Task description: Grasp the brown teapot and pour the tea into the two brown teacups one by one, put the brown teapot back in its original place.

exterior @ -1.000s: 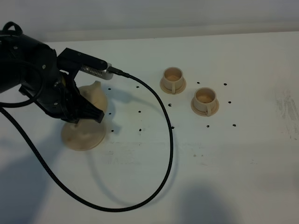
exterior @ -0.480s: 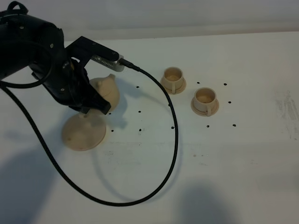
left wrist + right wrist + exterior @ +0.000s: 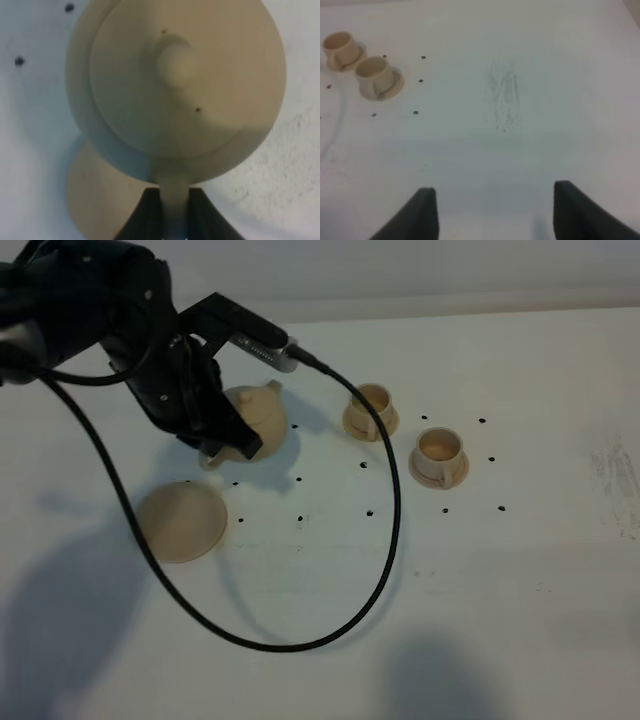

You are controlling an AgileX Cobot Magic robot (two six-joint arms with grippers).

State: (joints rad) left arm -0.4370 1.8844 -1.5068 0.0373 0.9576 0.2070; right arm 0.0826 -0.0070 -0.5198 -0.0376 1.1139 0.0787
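The brown teapot point(image 3: 255, 418) hangs in the air left of centre, its spout toward the cups. My left gripper point(image 3: 222, 446) is shut on its loop handle; the left wrist view shows the lid and knob point(image 3: 176, 62) from above, with the handle point(image 3: 173, 210) pinched between the black fingers. The flat round coaster point(image 3: 182, 521), the original place, lies bare below and to the left of the pot. The two brown teacups stand on their saucers at centre right, one farther back point(image 3: 371, 405) and one nearer point(image 3: 439, 452). My right gripper point(image 3: 490, 212) is open over bare table, the cups point(image 3: 375, 75) far from it.
A black cable point(image 3: 385, 540) loops from the left arm across the table in front of the cups. Small black dots point(image 3: 300, 519) mark the white tabletop. A grey scuff point(image 3: 620, 475) lies near the right edge.
My left gripper has lifted the teapot off the coaster and carried it right and back toward the cups. The coaster now lies uncovered. The cups have not moved.
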